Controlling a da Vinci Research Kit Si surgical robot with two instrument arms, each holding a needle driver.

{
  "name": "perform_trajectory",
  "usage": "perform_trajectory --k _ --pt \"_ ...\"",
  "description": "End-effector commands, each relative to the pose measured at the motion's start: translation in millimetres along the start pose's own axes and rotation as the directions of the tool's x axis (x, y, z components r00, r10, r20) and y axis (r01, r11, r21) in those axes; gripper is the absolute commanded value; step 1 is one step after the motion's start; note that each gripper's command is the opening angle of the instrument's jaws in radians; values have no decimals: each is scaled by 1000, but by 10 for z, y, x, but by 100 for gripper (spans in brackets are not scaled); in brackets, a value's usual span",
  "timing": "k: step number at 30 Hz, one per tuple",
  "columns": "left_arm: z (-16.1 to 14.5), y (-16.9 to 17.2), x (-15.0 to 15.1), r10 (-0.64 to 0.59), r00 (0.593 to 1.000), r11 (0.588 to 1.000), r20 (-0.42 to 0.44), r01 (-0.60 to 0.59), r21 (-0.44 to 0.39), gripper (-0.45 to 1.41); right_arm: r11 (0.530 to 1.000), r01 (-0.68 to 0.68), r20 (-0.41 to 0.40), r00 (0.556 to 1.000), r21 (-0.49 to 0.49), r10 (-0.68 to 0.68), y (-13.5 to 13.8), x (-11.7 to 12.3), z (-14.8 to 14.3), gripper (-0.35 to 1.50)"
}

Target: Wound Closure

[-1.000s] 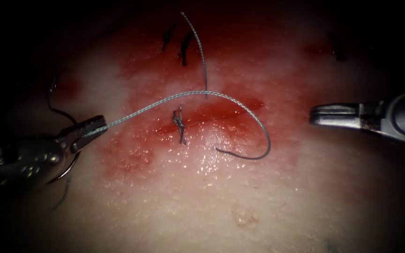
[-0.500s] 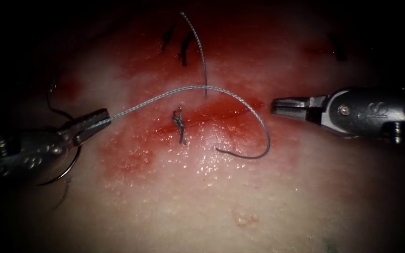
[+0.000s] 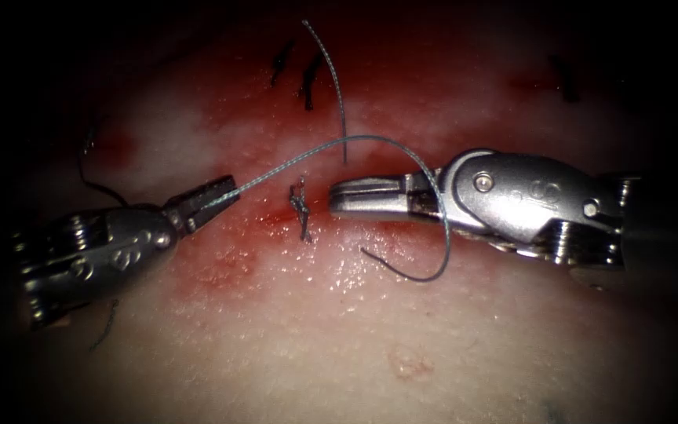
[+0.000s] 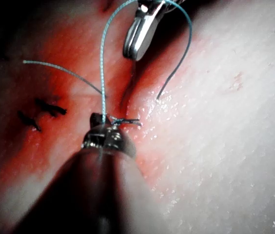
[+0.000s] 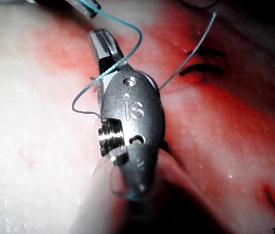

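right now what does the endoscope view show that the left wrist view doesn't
Endoscope view: the right tool's whole wrist, with the thread looped over it, and a dark thread end on the tissue at the far left. Left wrist view: close up, the left tool shut on the thread. Shared: the tied stitch, the right tool's shut, empty tip and the thread's free end. Where the needle lies I cannot tell.
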Motion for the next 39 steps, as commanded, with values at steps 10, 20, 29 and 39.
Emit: perform_trajectory --k 10,20,29,39 --pt "43 34 10 25 999 999 37 -26 35 -45 997 4 -100 995 -77 -12 -2 -6 38 -35" --pt "34 46 14 54 998 998 34 -55 22 -45 965 48 10 999 -260 -47 21 -11 45 118" --pt "10 38 31 128 991 990 -31 -129 -51 -45 964 135 229 970 -227 -82 31 -30 47 113" --pt "-16 -2 41 145 987 988 -70 -149 -51 -45 982 174 364 921 -72 -136 22 -77 51 98"
